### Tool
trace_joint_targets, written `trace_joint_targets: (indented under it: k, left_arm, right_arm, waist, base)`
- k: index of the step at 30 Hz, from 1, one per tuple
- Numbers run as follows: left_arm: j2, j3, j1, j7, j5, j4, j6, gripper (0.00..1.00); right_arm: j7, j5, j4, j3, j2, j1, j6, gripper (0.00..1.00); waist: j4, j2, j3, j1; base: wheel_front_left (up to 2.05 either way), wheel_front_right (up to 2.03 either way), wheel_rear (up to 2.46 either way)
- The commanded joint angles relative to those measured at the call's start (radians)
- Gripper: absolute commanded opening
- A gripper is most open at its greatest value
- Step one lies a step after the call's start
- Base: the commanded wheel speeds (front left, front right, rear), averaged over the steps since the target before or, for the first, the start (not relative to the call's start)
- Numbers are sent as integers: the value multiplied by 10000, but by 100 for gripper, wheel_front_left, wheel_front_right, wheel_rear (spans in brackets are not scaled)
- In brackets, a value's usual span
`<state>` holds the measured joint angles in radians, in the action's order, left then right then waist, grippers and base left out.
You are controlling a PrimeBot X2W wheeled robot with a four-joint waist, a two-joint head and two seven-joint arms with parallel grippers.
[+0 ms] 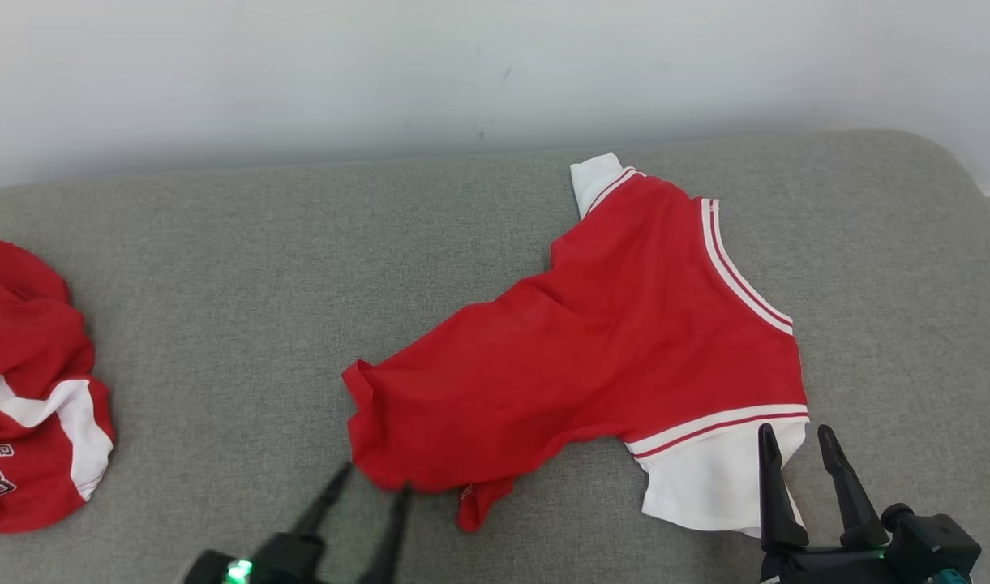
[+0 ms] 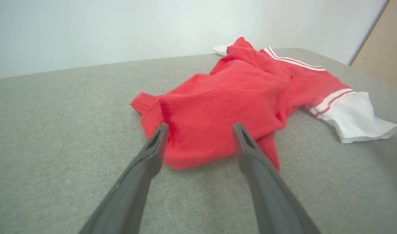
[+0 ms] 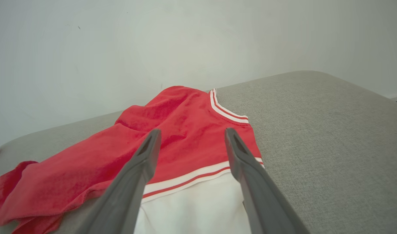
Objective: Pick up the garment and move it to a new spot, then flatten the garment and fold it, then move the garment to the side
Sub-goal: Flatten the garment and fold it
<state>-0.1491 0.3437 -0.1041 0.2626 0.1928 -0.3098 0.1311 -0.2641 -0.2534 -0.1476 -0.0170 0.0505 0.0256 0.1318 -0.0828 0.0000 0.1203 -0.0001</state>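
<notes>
**Soft cloth on woven grey**

The garment (image 1: 592, 357) is matt red cloth, softly creased, with smoother white sleeves and ribbed striped bands. The worktop (image 1: 219, 308) wears a coarse grey woven cover (slightly flecked, dull throughout). The left pincer (image 1: 378, 476) and the right pincer (image 1: 795, 430) look like dark matt plastic. The wall (image 1: 300, 73) is pale, smooth and matt.

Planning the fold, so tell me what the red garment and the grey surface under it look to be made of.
Red garment: soft, thin knit cloth, probably cotton or a blend, matte. It creases and drapes limply, and has striped trim bands. Grey surface: padded woven upholstery by the look, matte, with a flecked weave and rounded edges.
</notes>
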Motion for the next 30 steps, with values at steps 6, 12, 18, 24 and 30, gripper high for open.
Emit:
trace_joint_targets:
  k: [6, 12, 18, 24, 30]
  left_arm:
    - [-431, -1179, -292, 31, 8, -170, -15, 100]
    - [-659, -1203, -733, 31, 237, -844, -14, 100]
    - [-650, -1030, -1160, 31, 509, -1792, -14, 100]
    - [-585, -660, -1563, 31, 938, -2499, -14, 0]
    - [-621, -485, -1906, 31, 1188, -2168, -15, 0]
  right_arm:
    - [-2, -39, -125, 126, -2, 48, -18, 100]
    - [-2, -31, -169, 128, -3, -127, -18, 100]
    - [-2, -58, -225, 112, -3, -262, -18, 100]
    - [-2, -95, -200, 75, -6, -327, -18, 100]
    - [-2, -141, -172, 37, -3, -379, -18, 100]
  waist:
    - [-307, 0, 50, 1]
    - [-680, 0, 191, 1]
    - [-993, 0, 404, 1]
    - [-1029, 0, 542, 1]
    - [-835, 0, 531, 1]
  base:
    - [0, 0, 0]
    - [0, 0, 0]
    - [0, 0, 0]
    - [0, 0, 0]
    - [0, 0, 0]
